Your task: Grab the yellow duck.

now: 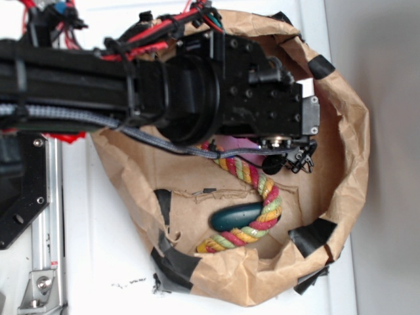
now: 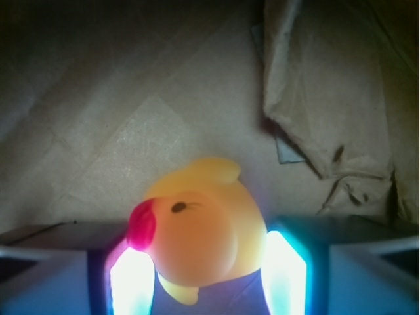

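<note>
The wrist view shows the yellow duck (image 2: 200, 236) low in the centre of the frame, sitting between the two glowing fingers (image 2: 131, 279) of the gripper (image 2: 207, 282). The jaws stand about as wide as the duck's body, one pad at each end. Whether they already press on it cannot be told, though both pads look to be touching or just beside the toy.

The duck lies on crumpled brown paper (image 2: 131, 118). Its red-orange beak points toward the left of the frame, and a small dark eye sits just right of the beak. A rounded lobe rises at the top and a small tip hangs at the bottom, likely its wings, so its beak-to-tail axis seems to run roughly left to right in the frame, from one finger to the other.

In the exterior view the black arm (image 1: 197, 85) reaches into a brown paper bag (image 1: 348, 131) on a white desk (image 1: 98, 262). The duck is hidden there. A multicoloured rope (image 1: 262, 197) and a dark teal oval (image 1: 236, 215) lie lower in the bag.

To do this step well, the jaws should probably close slowly and evenly on the widest part of the smooth body, so the toy does not squirt out forward.
</note>
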`<state>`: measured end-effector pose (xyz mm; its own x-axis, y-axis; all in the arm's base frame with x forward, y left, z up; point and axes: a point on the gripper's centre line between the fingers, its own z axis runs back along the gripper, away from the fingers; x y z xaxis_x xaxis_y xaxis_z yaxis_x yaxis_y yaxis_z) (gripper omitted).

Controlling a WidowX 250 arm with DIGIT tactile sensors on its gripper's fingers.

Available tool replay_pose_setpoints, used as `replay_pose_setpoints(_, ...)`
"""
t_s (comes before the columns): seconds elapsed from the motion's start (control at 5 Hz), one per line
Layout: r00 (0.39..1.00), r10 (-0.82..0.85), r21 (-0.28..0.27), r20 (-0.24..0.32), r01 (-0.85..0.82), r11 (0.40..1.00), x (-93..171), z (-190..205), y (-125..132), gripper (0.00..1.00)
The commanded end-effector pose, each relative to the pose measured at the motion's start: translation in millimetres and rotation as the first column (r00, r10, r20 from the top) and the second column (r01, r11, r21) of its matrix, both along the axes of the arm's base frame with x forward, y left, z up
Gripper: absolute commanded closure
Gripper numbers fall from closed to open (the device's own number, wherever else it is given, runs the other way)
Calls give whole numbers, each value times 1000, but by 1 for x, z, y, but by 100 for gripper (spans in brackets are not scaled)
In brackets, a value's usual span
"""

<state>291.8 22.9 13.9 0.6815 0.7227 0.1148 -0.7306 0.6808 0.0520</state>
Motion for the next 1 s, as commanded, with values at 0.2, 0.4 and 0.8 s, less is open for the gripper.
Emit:
replay_pose_setpoints(0.2, 987, -142, 13, 75, 141, 990, -10, 36, -3, 100)
replay_pose_setpoints(0.4, 919, -366, -90, 145, 380, 920, -13, 71, -9, 100)
replay_pose_setpoints(0.8, 904, -411, -18, 123, 416, 909, -22, 68, -19, 100)
